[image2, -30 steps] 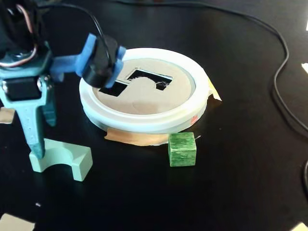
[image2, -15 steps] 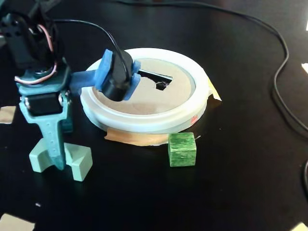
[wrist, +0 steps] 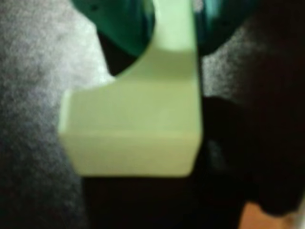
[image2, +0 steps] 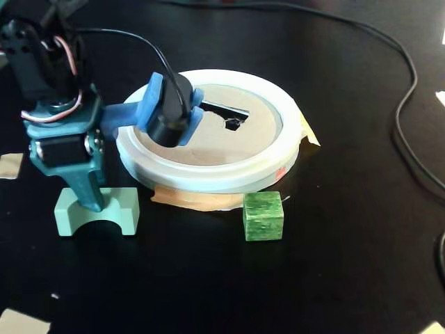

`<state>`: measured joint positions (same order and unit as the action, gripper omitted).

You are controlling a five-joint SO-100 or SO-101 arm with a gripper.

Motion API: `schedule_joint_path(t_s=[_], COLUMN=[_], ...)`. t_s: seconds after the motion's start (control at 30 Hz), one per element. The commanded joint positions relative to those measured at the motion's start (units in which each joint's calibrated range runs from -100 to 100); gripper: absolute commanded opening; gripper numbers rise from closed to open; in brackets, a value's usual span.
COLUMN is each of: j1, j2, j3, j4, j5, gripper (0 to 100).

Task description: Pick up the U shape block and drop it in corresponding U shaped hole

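Note:
The pale mint U shape block (image2: 111,209) stands on the black table left of the ring, its arch notch facing the front. My teal gripper (image2: 92,200) comes down on its top and is shut on it. In the wrist view the block (wrist: 138,133) fills the middle, and one narrow part of it runs up between the two teal fingers (wrist: 126,24) of the gripper (wrist: 174,19). The U shaped hole (image2: 233,123) is a dark cutout in the tan disc (image2: 222,146). The arm's blue and black camera mount (image2: 167,111) hides its left part.
A white ring (image2: 208,177) rims the disc, with tan tape (image2: 184,198) under its front. A darker green cube (image2: 263,216) sits just in front of the ring. A black cable (image2: 410,104) curves along the right. Tan scraps (image2: 8,165) lie at the left edge.
The gripper has dropped lower over the block and closed on it. The block has turned so its arch faces the fixed camera and now sits a little farther right.

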<state>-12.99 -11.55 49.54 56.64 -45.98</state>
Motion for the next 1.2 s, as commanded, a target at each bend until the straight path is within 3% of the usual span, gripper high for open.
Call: schedule_joint_path(t_s=[0.0,0.33,0.5,0.73,0.87,1.17], j1=[0.88,0.0,-0.87,-1.0,-5.74,-23.09], j2=[0.04,-2.38,-12.5,-21.01,-20.02,-4.71], j3=[-3.82,-4.64,-3.91,-14.02,-26.4,-39.52], j4=[-1.2,0.2,0.71,19.77,27.5,26.7], j5=[-0.24,0.15,-0.1,-0.49,-4.69,-13.63], gripper=[6,6,6,6,6,6])
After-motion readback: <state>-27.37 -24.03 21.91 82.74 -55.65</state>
